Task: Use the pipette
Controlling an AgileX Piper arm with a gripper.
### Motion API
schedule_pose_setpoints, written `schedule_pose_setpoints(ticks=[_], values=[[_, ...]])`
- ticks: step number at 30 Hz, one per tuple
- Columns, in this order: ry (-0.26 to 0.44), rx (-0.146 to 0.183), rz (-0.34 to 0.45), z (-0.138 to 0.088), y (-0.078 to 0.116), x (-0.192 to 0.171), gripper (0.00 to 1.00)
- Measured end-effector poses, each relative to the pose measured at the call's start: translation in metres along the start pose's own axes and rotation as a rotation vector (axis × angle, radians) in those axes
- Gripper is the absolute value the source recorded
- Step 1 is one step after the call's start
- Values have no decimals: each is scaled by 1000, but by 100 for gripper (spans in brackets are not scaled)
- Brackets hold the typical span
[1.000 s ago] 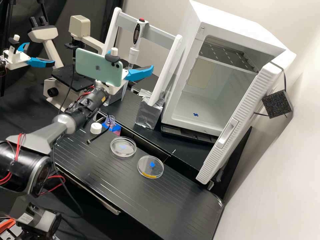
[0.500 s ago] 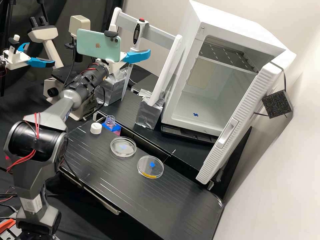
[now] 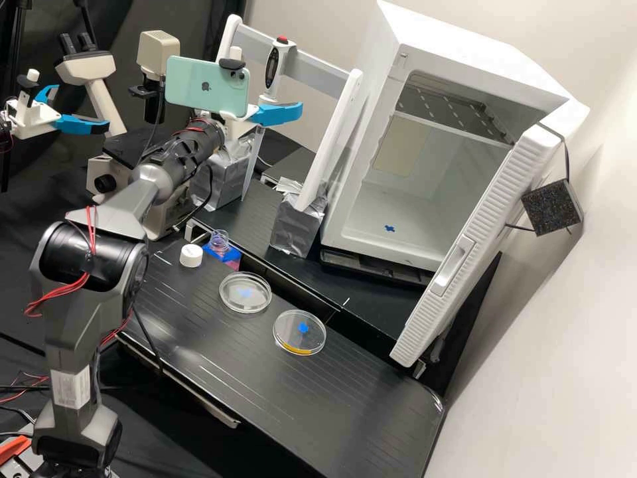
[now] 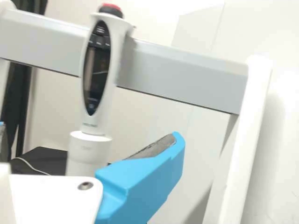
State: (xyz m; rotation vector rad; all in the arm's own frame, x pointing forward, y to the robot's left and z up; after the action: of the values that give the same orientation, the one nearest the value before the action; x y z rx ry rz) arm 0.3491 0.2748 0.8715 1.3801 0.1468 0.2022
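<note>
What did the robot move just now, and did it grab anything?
The white pincer with bright blue fingers moved up in the high view, then slightly right, with its mint-green phone. It grabbed nothing and let go of nothing. The white pipette with a red top stayed on the grey bar; the clear round dishes stayed put too.

My dark grey arm stands nearly upright to the elbow, where red wires loop out, then bends and slants upward along the forearm to my wrist. Beyond it I hold my white gripper raised — its two blue fingers spread well apart, a grey pad lining one's inner side.
</note>
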Motion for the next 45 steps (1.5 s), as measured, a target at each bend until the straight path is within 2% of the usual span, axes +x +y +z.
schedule_pose_setpoints(ticks=[7,15,31,36,45], values=[[-26,10,-8,8,-1,11,0],[-40,-1,-11,13,0,16,0],[-30,2,-18,9,-3,15,0],[-23,-18,-24,6,-4,15,0],[-24,-15,-24,6,-4,14,0]])
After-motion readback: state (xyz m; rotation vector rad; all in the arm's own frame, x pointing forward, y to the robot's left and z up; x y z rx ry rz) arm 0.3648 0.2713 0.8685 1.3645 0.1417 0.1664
